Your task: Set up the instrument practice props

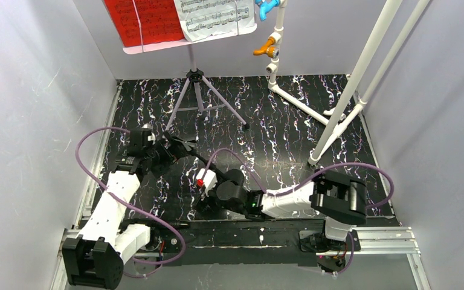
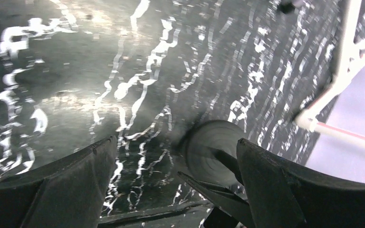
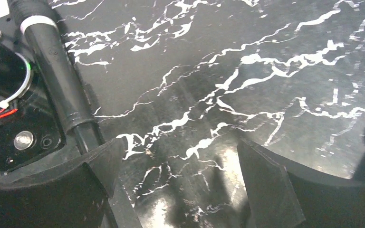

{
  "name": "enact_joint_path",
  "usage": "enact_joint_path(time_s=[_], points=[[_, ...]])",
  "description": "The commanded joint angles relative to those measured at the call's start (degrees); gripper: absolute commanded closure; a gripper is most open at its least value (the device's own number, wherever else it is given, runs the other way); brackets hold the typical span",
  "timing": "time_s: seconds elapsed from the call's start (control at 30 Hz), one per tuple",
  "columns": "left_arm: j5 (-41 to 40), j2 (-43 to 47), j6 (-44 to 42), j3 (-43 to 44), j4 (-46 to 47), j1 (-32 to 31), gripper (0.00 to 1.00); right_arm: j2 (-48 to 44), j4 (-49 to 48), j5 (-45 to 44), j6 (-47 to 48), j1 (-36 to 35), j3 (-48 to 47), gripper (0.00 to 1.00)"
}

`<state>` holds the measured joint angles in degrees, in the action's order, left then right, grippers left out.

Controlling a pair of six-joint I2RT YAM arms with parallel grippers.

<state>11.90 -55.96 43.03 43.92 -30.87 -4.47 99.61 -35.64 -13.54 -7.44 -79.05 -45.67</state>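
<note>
The lilac music stand (image 1: 194, 72) stands on its tripod legs at the back of the table. A red page (image 1: 145, 21) and a white sheet-music page (image 1: 214, 17) rest on its desk. The black microphone (image 3: 52, 66), with a white band near its head, runs past my right gripper's left finger (image 3: 95, 175). Its round base (image 2: 209, 149) lies ahead of my left gripper (image 2: 176, 142), and the pole runs behind that gripper's right finger (image 2: 271, 185). Both grippers meet mid-table, left (image 1: 184, 149) and right (image 1: 201, 186). Each is open and holds nothing.
A white pipe frame (image 1: 344, 96) with an orange tap (image 1: 267, 46) and a blue tap (image 1: 267, 7) fills the back right. Grey walls close in both sides. Purple cables loop from both arms. The table top is black marble-patterned (image 1: 278, 139).
</note>
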Motion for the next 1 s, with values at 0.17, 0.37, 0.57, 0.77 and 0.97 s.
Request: enact_joint_path(time_s=[0.17,0.37,0.57,0.77,0.97], points=[[3.0,-0.5,1.5,4.2,8.1,-9.2,0.06,-9.3,0.9,-10.2,-0.4,0.6,4.4,0.02],[2.0,-1.9,4.1,4.5,8.9,-13.4,0.06,-14.3,0.1,-12.9,-1.5,1.4,9.3,0.02],[1.5,-1.9,2.5,4.2,7.7,-13.9,0.04,-18.4,1.9,-11.8,-0.8,1.6,11.0,0.02],[-1.2,0.9,-4.9,5.8,3.4,-13.9,0.02,-27.7,13.0,-11.4,-1.5,1.6,11.5,0.02],[-3.4,1.9,-12.3,9.4,-2.9,-13.8,0.02,-37.2,23.1,-8.5,0.0,1.6,10.7,0.02]])
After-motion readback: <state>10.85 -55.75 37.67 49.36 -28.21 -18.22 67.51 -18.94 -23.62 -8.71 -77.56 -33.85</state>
